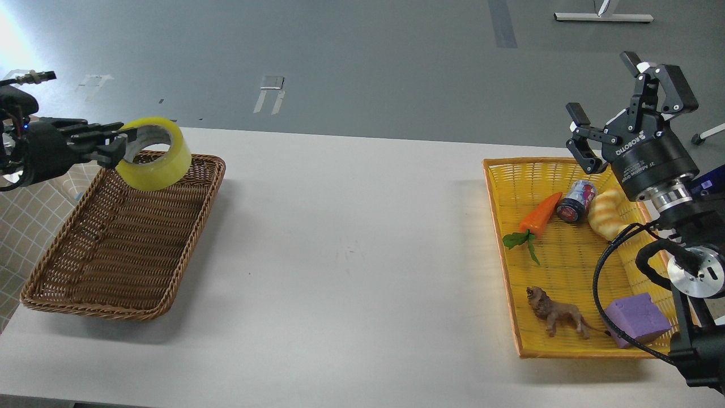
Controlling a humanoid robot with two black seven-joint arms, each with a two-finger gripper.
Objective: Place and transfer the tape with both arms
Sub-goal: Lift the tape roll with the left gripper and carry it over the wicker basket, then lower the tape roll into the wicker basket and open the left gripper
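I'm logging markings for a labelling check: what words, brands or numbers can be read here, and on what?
"ROBOTIQ": white letters on the black body of the right claw.
A smaller white line beneath it on the same body: too small to read.
Print on the small can in the yellow basket: blurred, unreadable.
The tape shows no text.

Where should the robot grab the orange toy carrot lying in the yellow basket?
Probably around the thick orange middle of the plastic carrot, coming straight down from above. It lies flat in the yellow woven basket, so its sides are free, with fingers placed across its narrow width. The green leaves look floppy.
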